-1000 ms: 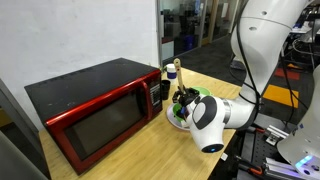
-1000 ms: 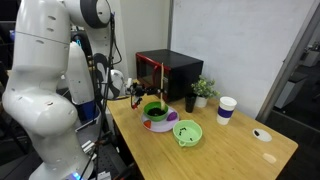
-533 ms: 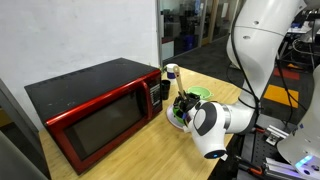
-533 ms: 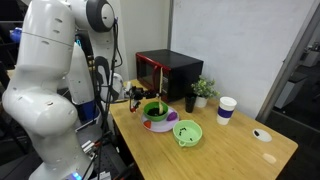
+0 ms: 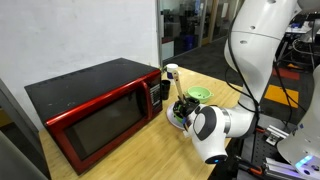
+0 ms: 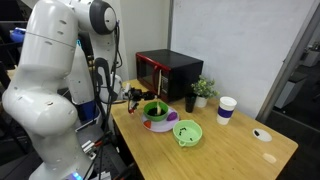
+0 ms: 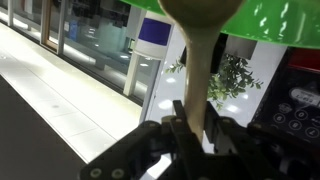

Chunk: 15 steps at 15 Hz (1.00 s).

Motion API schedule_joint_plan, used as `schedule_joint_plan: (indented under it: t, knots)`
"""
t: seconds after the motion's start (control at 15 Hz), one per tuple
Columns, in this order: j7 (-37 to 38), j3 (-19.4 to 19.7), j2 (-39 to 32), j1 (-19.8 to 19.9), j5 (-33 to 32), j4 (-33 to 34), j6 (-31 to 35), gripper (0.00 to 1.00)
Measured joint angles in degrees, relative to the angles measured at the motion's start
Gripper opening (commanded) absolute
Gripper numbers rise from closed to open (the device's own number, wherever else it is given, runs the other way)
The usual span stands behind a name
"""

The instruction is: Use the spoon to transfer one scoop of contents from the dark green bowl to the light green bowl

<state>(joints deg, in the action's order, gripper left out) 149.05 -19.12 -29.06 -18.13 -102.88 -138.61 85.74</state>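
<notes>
My gripper (image 7: 195, 112) is shut on the pale wooden spoon's handle (image 7: 197, 65). The spoon head (image 7: 200, 12) points down into the dark green bowl (image 7: 275, 20). In an exterior view the gripper (image 6: 137, 97) sits at the near edge of the dark green bowl (image 6: 155, 110), and the light green bowl (image 6: 187, 132) stands just beside that bowl. In another exterior view the gripper (image 5: 182, 108) reaches over the dark green bowl (image 5: 177, 117), which my wrist largely hides. The light green bowl (image 5: 200, 94) lies behind. The contents show only as a dark inside.
A red and black microwave (image 6: 165, 72) (image 5: 90, 105) stands at the back. Near it are a small potted plant (image 6: 203, 90), a black cup (image 6: 190, 102) and a white cup with a blue band (image 6: 226, 108). A small dark item (image 6: 262, 134) lies on the wooden table (image 6: 230, 150).
My wrist has shifted slightly lower and nearer the table's front edge over the dark green bowl. The spoon stays gripped.
</notes>
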Motion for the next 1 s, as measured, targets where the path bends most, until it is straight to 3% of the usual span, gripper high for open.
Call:
schedule_joint_plan:
  t: [1.0]
  knots:
    - [0.0, -3.5, 0.2, -0.2, 6.0, 1.2, 1.1, 0.06]
